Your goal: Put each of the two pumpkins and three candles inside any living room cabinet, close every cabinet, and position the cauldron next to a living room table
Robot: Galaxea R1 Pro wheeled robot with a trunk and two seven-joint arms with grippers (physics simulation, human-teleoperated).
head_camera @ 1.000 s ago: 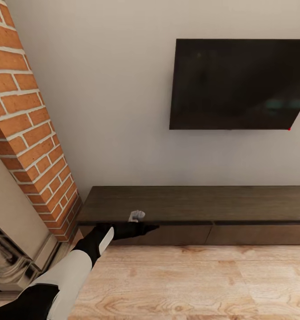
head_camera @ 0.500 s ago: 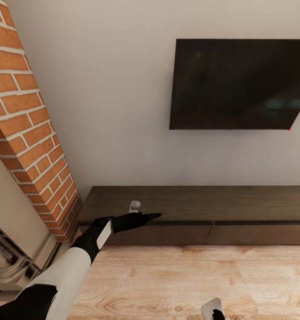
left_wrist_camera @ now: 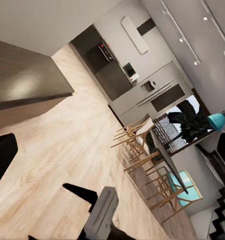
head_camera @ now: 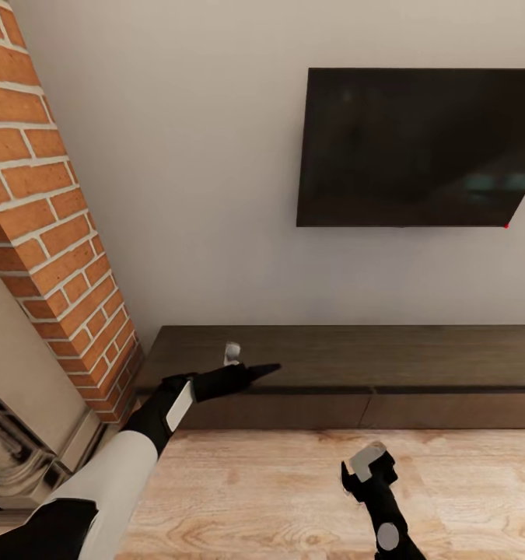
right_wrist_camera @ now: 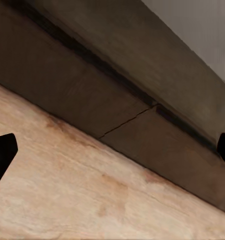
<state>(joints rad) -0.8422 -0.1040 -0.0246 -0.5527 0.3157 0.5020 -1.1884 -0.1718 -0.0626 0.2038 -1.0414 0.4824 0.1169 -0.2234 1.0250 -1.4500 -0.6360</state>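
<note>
Jaws of both grippers stand spread with nothing between them: the left gripper [head_camera: 250, 365] hangs over the cabinet's [head_camera: 348, 356] front edge near its left end, and the right gripper [head_camera: 365, 465] hangs over the wood floor [head_camera: 293, 490] before the cabinet's front. Each wrist view shows two dark fingertips wide apart at opposite edges. Long and low, the dark-brown cabinet runs with its long axis along the pale wall [head_camera: 200, 194], drawer fronts facing the robot and shut, a thin seam [right_wrist_camera: 125, 121] between two of them. A dark TV [head_camera: 418, 148] hangs above it. A brick chimney [head_camera: 52, 233] rises at the cabinet's left end. The left wrist view shows chairs [left_wrist_camera: 142, 145] and a kitchen far across the floor.
</note>
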